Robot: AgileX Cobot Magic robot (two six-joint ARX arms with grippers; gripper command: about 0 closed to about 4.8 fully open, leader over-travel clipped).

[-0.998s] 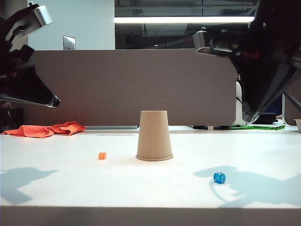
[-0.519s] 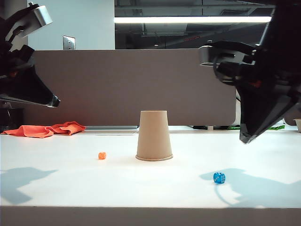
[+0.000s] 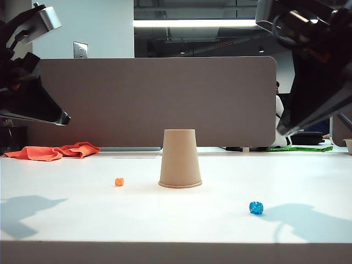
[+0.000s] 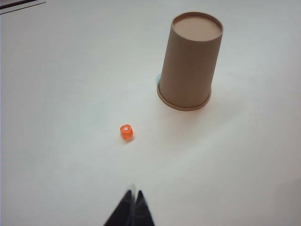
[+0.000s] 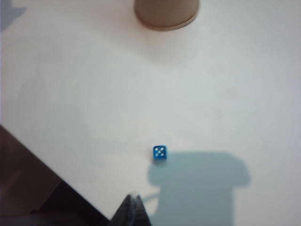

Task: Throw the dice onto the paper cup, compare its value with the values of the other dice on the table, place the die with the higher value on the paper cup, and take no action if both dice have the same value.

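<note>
Inverted cup (image 3: 180,159) mid-table (image 3: 66,220); orange die (image 3: 119,181) toward the left edge, blue die (image 3: 256,208) nearer the front edge. Left gripper (image 4: 133,200) and right gripper (image 5: 133,201) closed, empty, raised.

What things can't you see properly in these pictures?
- Under the upside-down paper cup: every view shows only its outside.
- Blue die: its dots are too small to count in the exterior view.
- Orange die: the left wrist view shows only one white dot; other faces are hidden.
- Left gripper and right gripper: both shut, cut off by the wrist views' edges.
</note>
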